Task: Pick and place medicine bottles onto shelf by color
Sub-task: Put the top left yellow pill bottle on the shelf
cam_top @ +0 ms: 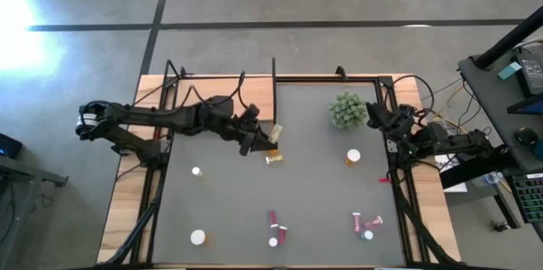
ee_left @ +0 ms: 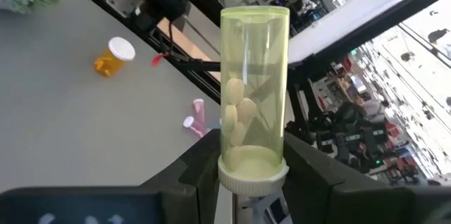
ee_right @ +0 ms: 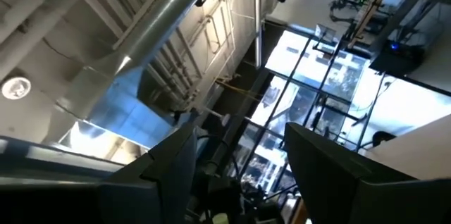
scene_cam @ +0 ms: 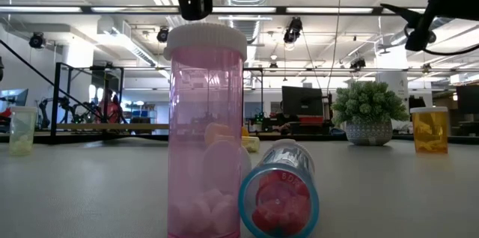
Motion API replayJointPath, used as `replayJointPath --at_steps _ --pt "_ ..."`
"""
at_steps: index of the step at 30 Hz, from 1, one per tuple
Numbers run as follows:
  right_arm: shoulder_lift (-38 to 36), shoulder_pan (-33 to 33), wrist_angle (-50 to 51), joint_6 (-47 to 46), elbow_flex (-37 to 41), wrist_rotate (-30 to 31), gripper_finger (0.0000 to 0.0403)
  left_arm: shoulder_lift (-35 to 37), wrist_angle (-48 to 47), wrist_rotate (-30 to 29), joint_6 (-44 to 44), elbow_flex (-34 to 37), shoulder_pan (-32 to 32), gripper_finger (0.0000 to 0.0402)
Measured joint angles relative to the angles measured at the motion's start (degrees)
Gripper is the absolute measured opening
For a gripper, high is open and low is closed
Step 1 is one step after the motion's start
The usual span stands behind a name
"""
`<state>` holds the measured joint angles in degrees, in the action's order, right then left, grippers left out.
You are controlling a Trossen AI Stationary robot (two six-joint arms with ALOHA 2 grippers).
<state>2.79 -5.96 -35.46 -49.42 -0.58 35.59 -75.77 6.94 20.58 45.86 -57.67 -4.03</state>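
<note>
Carrying step in hand: the left gripper (ee_left: pixel 250 182) is clamped on the capped end of a yellowish bottle (ee_left: pixel 252 90), the cap sitting between the fingers and the clear body, with a few pale tablets inside, projecting forward. In the high view the left arm reaches across from the left edge, its gripper (cam_top: pixel 265 140) over the grey mat (cam_top: pixel 314 177) just beside the near corner of the shelf (cam_top: pixel 227 100), the light-wood board with a black post (cam_top: pixel 273 79) standing at its end. A second yellowish bottle (cam_top: pixel 274 159) lies on the mat just below the gripper. Judged next move: keep the held bottle beside the board while the right gripper comes in toward it, likely to take it over; the post stands close to the approach and should be cleared. Whether any bottles already stand on the board cannot be told. The right gripper (ee_right: pixel 239 182) is on the move at the right edge of the table, tilted up toward the ceiling, its fingers apart and holding nothing. Still on the mat: an orange bottle (cam_top: pixel 353 158), white-capped ones at the left, and pink bottles (cam_top: pixel 277 229) near the front.
</note>
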Motion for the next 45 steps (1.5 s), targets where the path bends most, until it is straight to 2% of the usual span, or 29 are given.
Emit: replayJointPath --at_steps 4,7,9,13,16,22,24,30,34,45 --pt "0.5 0.0 1.5 0.8 -1.7 -2.4 0.0206 0.0 0.1 0.0 -0.1 0.0 0.4 0.0109" --pt "2.8 0.0 4.4 3.5 -6.6 -5.5 0.0206 0.0 0.1 0.0 0.1 0.0 0.5 0.0109" --pt "5.8 0.0 10.2 5.4 -11.2 -6.1 0.0206 0.0 0.1 0.0 0.2 0.0 0.5 0.0109" --pt "14.6 0.0 27.1 6.6 -22.7 -7.8 0.0206 0.0 0.1 0.0 0.3 0.0 0.4 0.0109" --pt "22.8 0.0 36.6 7.9 -31.1 -12.0 0.0206 0.0 0.0 0.0 0.3 0.0 0.5 0.0109" --pt "38.5 0.0 43.9 15.8 -46.1 -25.5 0.0206 0.0 -0.3 0.2 0.3 0.0 0.4 0.0109" --pt "43.1 0.0 47.1 18.5 -51.1 -28.2 0.0206 0.0 -0.3 0.8 0.3 0.0 0.4 0.0109" --pt "54.4 0.0 59.9 26.0 -63.6 -28.6 0.0206 0.0 -0.3 3.9 0.2 0.0 0.7 0.0109" --pt "58.8 0.0 60.8 29.6 -69.3 -28.5 0.0206 0.0 -0.1 4.0 0.2 0.0 1.4 0.0109" --pt "68.0 0.0 60.0 31.5 -76.2 -28.5 0.0206 0.0 -0.3 2.9 0.2 0.0 3.1 0.0109"
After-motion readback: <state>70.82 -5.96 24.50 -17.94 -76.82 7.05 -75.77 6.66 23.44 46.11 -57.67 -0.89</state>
